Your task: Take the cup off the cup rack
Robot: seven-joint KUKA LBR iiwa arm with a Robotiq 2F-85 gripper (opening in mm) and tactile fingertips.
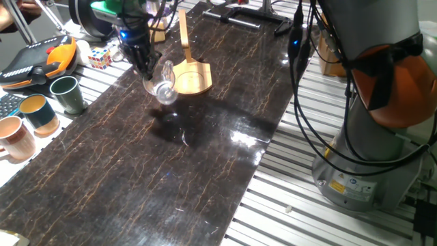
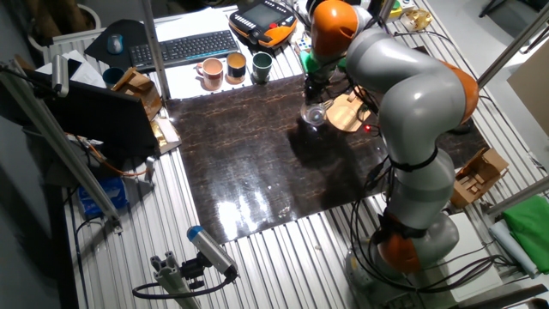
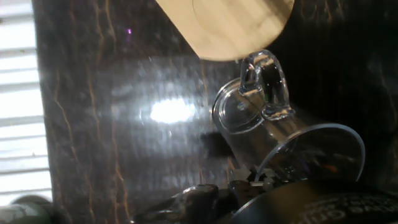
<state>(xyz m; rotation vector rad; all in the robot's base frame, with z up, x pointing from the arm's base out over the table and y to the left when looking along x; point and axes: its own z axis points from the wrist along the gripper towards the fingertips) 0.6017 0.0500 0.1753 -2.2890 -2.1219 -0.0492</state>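
Observation:
The cup (image 1: 164, 89) is clear and see-through, with a small handle that shows in the hand view (image 3: 264, 84). It hangs tilted, just above the dark table, left of the cup rack's flat wooden base (image 1: 192, 76) and apart from it. The rack's thin post (image 1: 183, 33) stands bare. My gripper (image 1: 145, 65) comes down from above and is shut on the cup's rim. In the other fixed view the cup (image 2: 315, 114) sits beside the rack base (image 2: 347, 112). In the hand view the rack base (image 3: 230, 22) lies beyond the cup (image 3: 273, 134).
A dark green mug (image 1: 66, 93), a teal mug (image 1: 39, 113) and a pinkish-tan mug (image 1: 17, 137) stand off the table's left edge. A puzzle cube (image 1: 99, 58) and an orange pendant (image 1: 41, 61) lie behind them. The arm's base (image 1: 369, 102) is at the right.

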